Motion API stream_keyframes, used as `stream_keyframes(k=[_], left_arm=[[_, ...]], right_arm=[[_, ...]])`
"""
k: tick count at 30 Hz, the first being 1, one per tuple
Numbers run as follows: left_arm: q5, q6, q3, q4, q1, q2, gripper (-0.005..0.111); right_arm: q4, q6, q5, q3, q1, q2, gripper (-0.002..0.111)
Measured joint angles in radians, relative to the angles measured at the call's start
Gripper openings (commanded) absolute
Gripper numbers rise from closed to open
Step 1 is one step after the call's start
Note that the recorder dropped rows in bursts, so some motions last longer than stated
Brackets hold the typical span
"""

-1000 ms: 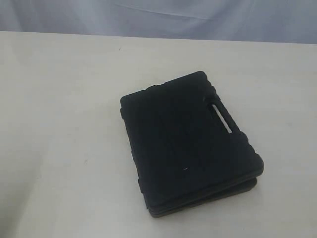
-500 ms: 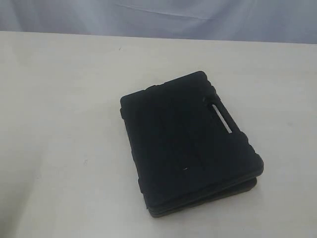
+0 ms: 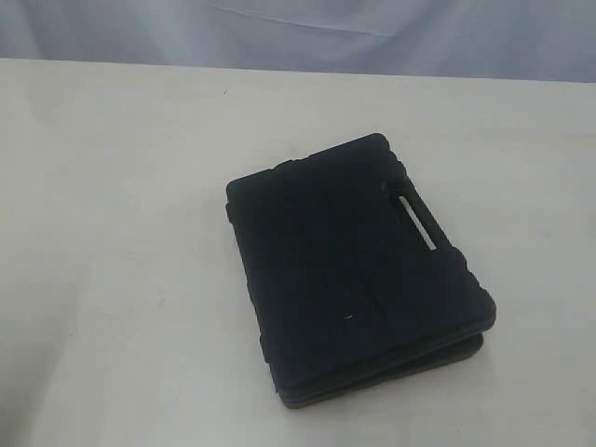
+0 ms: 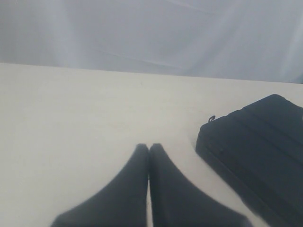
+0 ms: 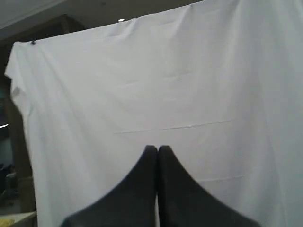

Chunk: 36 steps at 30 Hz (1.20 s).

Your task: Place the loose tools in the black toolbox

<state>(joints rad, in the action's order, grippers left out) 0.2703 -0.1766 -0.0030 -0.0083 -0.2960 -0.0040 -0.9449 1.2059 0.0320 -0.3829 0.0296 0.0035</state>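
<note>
Toolbox [image 3: 354,270] black, ribbed, closed flat on pale table [image 3: 112,233], slot handle [image 3: 416,222], left fingers [image 4: 125,194] together, right fingers [image 5: 128,194] together.

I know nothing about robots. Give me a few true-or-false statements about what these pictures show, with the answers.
1. The black toolbox lies flat on the table with its lid down. True.
2. Loose tools lie scattered around the toolbox. False: no view shows any tools.
3. The left gripper has its jaws together and holds nothing. True.
4. The right gripper grips the toolbox handle. False: it is shut on nothing and faces a white cloth backdrop.
</note>
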Motion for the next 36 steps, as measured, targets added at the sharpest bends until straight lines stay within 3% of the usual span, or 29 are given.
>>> stream_keyframes(k=[5, 16, 22, 25, 29, 31, 36], left_arm=[[0.0, 0.0, 0.0, 0.0, 0.0, 0.0, 0.0], [0.0, 0.0, 0.0, 0.0, 0.0, 0.0, 0.0], [0.0, 0.0, 0.0, 0.0, 0.0, 0.0, 0.0], [0.0, 0.0, 0.0, 0.0, 0.0, 0.0, 0.0], [0.0, 0.0, 0.0, 0.0, 0.0, 0.0, 0.0], [0.0, 0.0, 0.0, 0.0, 0.0, 0.0, 0.0], [0.0, 0.0, 0.0, 0.0, 0.0, 0.0, 0.0]], right_arm=[[-0.082, -0.029, -0.1, 0.128, 0.008, 0.002, -0.001], [-0.102, -0.039, 0.163, 0.277, 0.013, 0.002, -0.001], [-0.122, -0.055, 0.173, 0.281, 0.02, 0.002, -0.001], [0.062, -0.277, 0.186, 0.283, 0.031, 0.002, -0.001], [0.607, -0.969, 0.198, 0.288, 0.033, 0.002, -0.001], [0.721, -1.081, 0.198, 0.288, 0.033, 0.002, -0.001], [0.759, -1.112, 0.205, 0.288, 0.033, 0.002, -0.001]])
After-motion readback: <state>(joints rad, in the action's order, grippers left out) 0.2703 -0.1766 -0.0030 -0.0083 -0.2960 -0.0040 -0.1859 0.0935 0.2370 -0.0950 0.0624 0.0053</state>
